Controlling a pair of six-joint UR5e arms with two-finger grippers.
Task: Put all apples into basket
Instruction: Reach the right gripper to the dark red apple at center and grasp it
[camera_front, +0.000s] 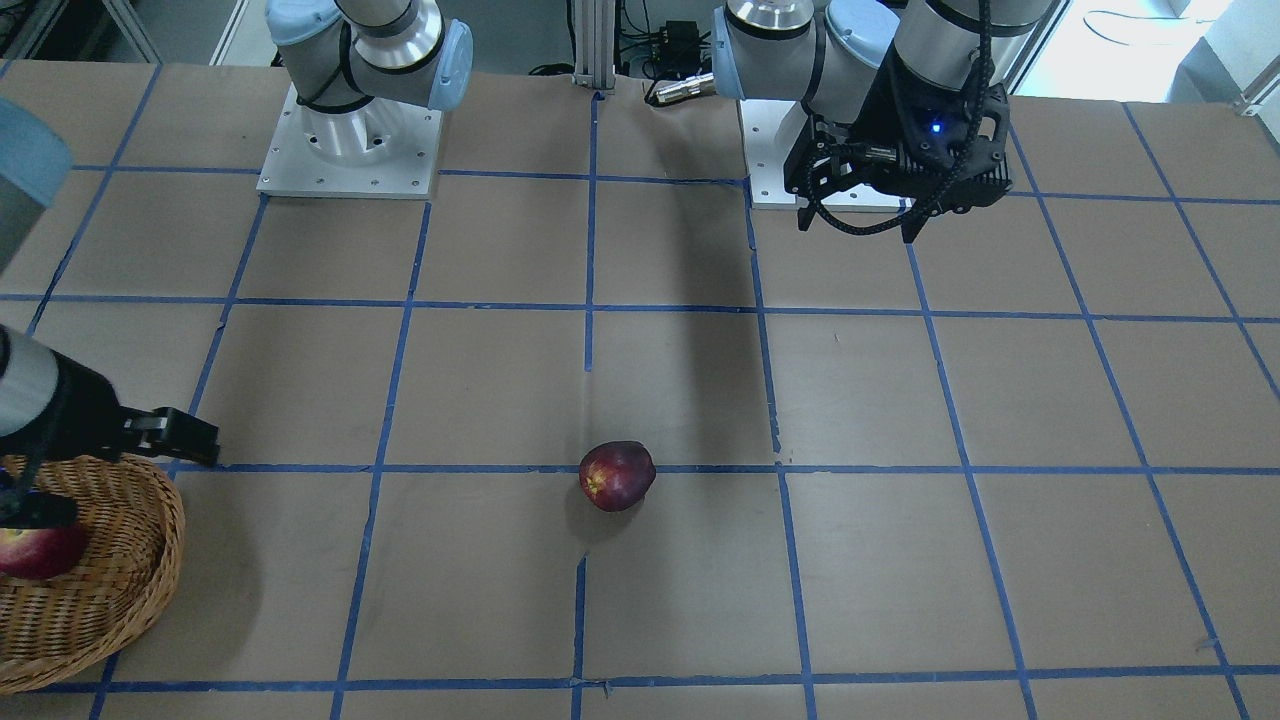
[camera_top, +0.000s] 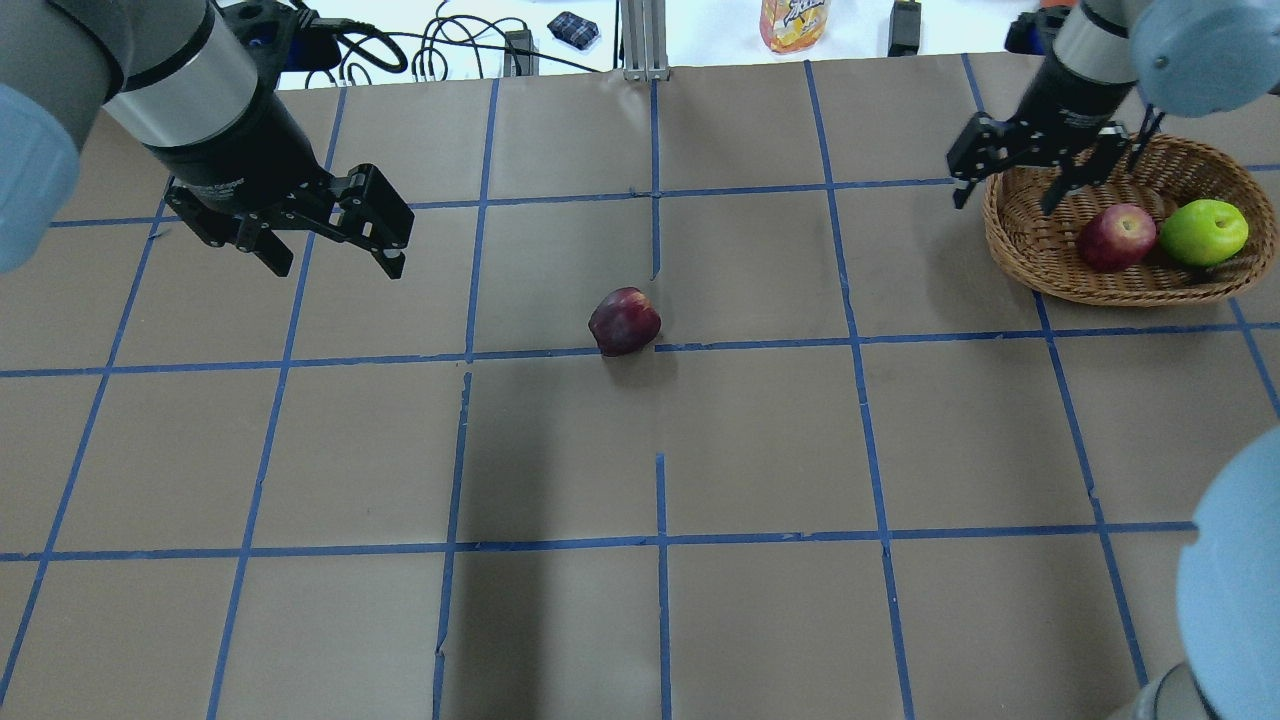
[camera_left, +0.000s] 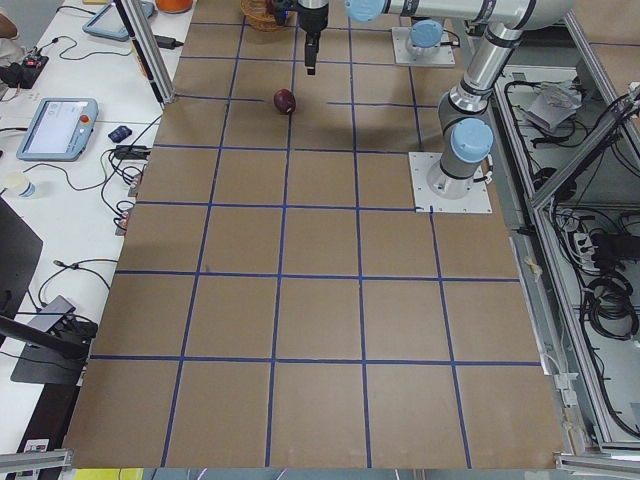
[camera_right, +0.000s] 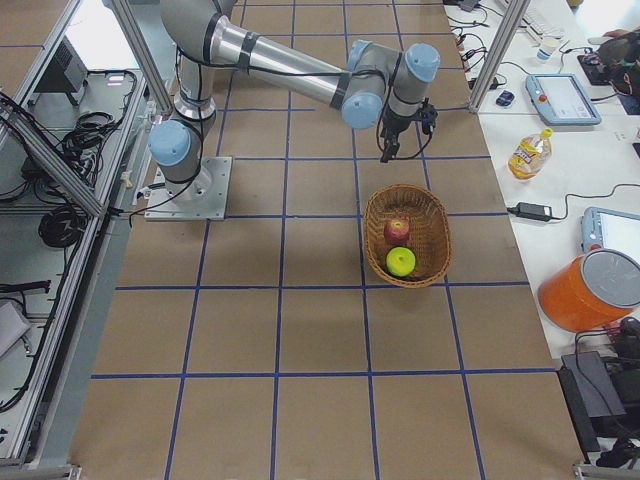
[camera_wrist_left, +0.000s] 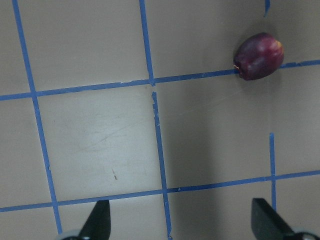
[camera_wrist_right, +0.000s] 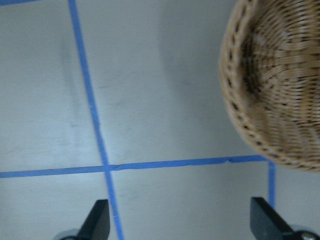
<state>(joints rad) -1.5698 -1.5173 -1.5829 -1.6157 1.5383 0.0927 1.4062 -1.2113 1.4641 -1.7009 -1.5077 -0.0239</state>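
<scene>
Brown taped paper covers the table (camera_top: 760, 440); from overhead, the maroon apple (camera_top: 624, 321) lies near the middle, while the red apple (camera_top: 1115, 237) and green apple (camera_top: 1203, 231) sit in the basket (camera_top: 1030, 262) at far right. In the wrist views, the left gripper (camera_wrist_left: 182, 220) and right gripper (camera_wrist_right: 180, 220) both have fingers apart, empty.
</scene>
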